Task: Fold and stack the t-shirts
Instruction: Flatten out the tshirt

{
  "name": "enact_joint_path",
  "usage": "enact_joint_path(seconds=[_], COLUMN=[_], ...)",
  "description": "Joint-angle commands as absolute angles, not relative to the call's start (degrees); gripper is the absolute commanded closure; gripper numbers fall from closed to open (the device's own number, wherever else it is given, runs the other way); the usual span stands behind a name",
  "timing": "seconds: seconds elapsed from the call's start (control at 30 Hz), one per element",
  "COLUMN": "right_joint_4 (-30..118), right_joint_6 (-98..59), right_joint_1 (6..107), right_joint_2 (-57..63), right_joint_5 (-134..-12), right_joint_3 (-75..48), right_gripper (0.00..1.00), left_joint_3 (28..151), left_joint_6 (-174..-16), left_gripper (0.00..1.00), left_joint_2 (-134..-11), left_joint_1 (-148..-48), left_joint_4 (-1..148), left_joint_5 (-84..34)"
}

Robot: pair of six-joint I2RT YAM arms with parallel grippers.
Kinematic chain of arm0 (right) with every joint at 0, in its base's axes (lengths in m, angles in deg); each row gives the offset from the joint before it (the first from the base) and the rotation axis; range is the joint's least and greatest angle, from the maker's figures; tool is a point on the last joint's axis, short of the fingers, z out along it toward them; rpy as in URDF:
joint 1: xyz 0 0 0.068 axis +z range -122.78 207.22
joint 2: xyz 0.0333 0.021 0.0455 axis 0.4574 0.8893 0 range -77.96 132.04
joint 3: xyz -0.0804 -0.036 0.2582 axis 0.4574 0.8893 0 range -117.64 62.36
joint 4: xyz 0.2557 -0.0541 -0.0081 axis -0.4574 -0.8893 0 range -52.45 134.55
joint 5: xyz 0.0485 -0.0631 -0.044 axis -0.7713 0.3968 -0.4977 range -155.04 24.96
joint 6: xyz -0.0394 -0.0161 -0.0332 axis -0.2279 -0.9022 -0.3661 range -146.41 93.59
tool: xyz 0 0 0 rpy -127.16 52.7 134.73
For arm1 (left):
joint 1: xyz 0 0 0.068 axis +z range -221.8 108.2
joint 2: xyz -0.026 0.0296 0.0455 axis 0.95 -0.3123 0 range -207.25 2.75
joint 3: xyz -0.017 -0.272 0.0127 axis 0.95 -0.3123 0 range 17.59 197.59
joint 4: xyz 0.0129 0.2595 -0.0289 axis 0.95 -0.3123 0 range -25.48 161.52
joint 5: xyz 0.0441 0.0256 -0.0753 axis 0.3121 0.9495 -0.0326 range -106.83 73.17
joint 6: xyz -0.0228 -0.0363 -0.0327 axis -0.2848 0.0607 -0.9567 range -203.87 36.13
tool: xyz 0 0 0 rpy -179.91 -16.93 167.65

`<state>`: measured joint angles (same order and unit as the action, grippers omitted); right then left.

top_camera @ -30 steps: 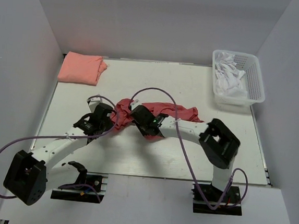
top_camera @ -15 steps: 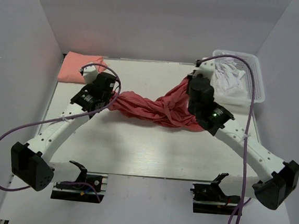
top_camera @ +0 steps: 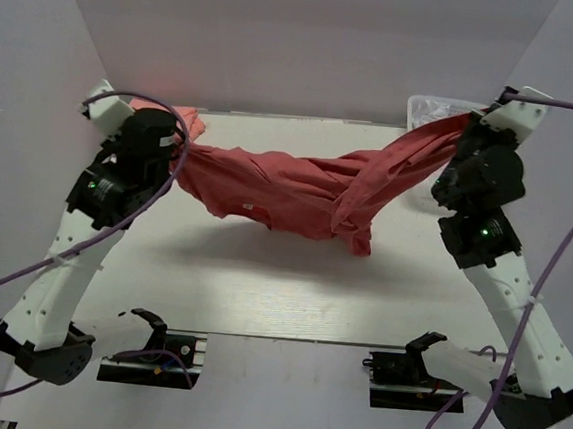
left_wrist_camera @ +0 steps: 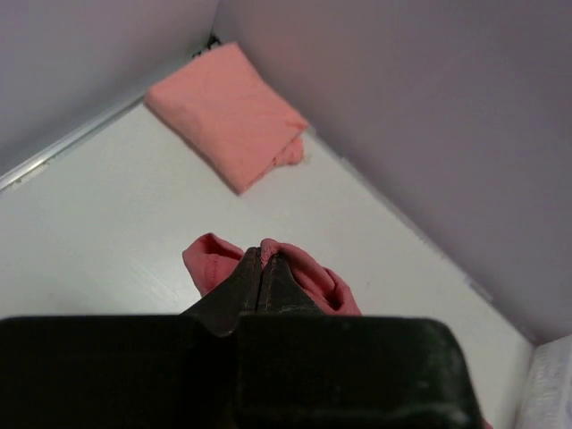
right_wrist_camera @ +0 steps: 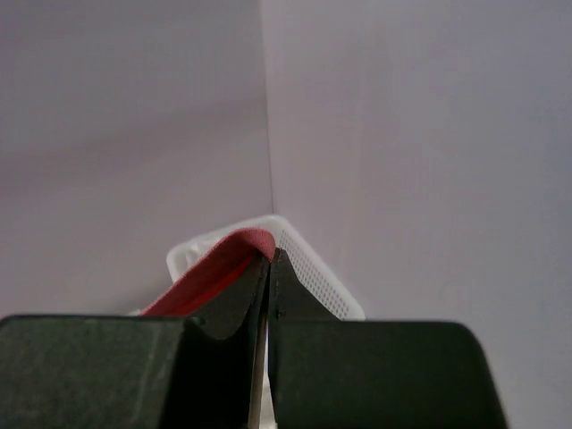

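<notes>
The brick-red t-shirt (top_camera: pixel 299 191) hangs stretched in the air between my two grippers, sagging in the middle above the table (top_camera: pixel 260 292). My left gripper (top_camera: pixel 177 147) is shut on its left end, high over the back left; the left wrist view shows the fingertips (left_wrist_camera: pixel 261 255) pinching a red fold (left_wrist_camera: pixel 313 275). My right gripper (top_camera: pixel 467 125) is shut on the right end, raised near the back right corner, with red cloth (right_wrist_camera: pixel 210 273) caught at its tips (right_wrist_camera: pixel 270 255). The salmon-pink t-shirt (left_wrist_camera: pixel 228 112) lies folded at the back left corner.
A white perforated basket (right_wrist_camera: pixel 313 268) holding white cloth stands at the back right, mostly hidden behind the red shirt and right arm in the top view. Grey walls close in the table on three sides. Purple cables loop from both arms.
Both arms have risen and swung apart toward the back corners. The red t-shirt, bunched on the table a second ago, is now lifted and pulled out wide between them.
</notes>
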<state>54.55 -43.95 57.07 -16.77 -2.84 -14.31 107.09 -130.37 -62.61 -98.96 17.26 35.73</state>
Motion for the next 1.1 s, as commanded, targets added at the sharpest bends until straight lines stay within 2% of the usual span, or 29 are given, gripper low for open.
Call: enact_joint_path(seconds=[0.0, 0.1, 0.27, 0.5, 0.67, 0.8, 0.83, 0.9, 0.93, 0.97, 1.07], right_joint_4=[60.28, 58.89, 52.39, 34.99, 26.38, 25.21, 25.74, 29.68, 34.31, 38.53, 43.22], right_joint_6=[-49.08, -50.84, -48.57, -38.82, -33.28, -31.16, -30.55, -30.02, -29.40, -28.35, -23.11], right_joint_1=[56.31, 56.23, 56.49, 56.58, 56.31, 56.40, 56.40, 56.57, 56.49, 56.49, 56.49], right_joint_2=[-20.39, -23.46, -29.09, -34.97, -39.64, -42.27, -42.36, -43.06, -43.42, -43.33, -37.38], right_joint_5=[-0.44, -0.87, -2.28, -14.65, -25.47, -29.44, -28.83, -26.11, -23.84, -22.86, -13.20], right_joint_3=[-19.28, -22.09, -26.06, -38.18, -42.67, -39.78, -35.86, -31.88, -23.86, -21.43, -12.54], right_gripper=[1.00, 1.00, 1.00, 1.00, 1.00, 1.00, 1.00, 1.00, 1.00, 1.00, 1.00], left_joint_3=[114.35, 119.36, 118.76, 125.33, 124.04, 121.14, 120.35, 114.74, 112.28, 107.29, 100.24], left_joint_6=[-130.19, -129.58, -126.06, -120.17, -118.50, -119.20, -119.72, -119.73, -119.73, -120.25, -123.66], left_gripper=[1.00, 1.00, 1.00, 1.00, 1.00, 1.00, 1.00, 1.00, 1.00, 1.00, 1.00], left_joint_2=[-60.44, -57.47, -49.11, -43.04, -39.00, -37.85, -37.85, -37.32, -36.80, -36.80, -40.65], left_joint_1=[-98.70, -98.70, -98.70, -98.70, -98.17, -98.17, -97.65, -97.64, -97.64, -97.64, -97.64], left_joint_4=[10.72, 9.12, 12.98, 17.56, 21.77, 22.57, 22.57, 25.62, 26.86, 28.09, 28.98], left_joint_5=[41.35, 40.83, 36.45, 21.61, 9.39, 6.73, 6.73, 6.20, 6.20, 6.72, 12.68])
